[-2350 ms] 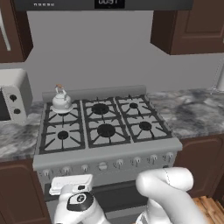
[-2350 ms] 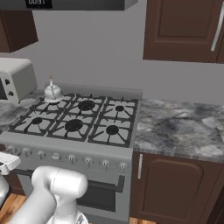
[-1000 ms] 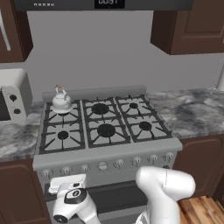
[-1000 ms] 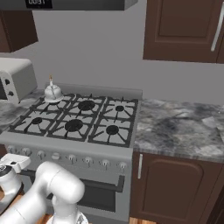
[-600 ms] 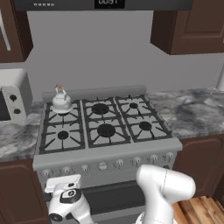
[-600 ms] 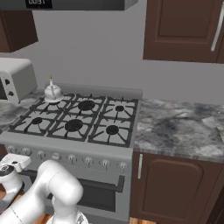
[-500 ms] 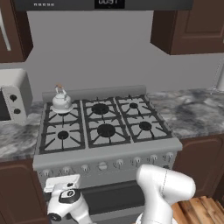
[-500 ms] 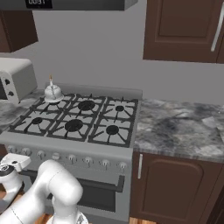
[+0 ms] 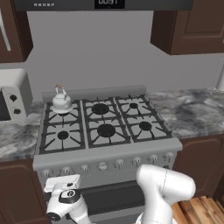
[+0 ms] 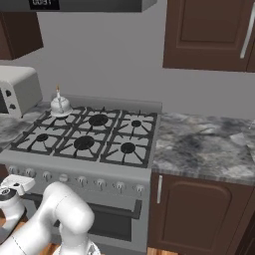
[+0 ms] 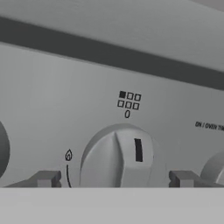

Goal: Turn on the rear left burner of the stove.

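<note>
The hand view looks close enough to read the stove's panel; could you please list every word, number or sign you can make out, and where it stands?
"0": above the knob, under six small squares, the top-left one filled.
Flame symbol: left of that knob.
"ON / OVEN TIM...": at the right edge, small, blurred and cut off.
Display digits above the stove: too blurred to read.

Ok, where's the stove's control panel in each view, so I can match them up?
Left base view: the control panel is a silver strip across the lower middle.
Right base view: the strip is at the lower left, slanting down to the right.
Hand view: close up, spanning the frame.
Shared landmark: the round knobs; one knob sits at the hand view's bottom centre.
</note>
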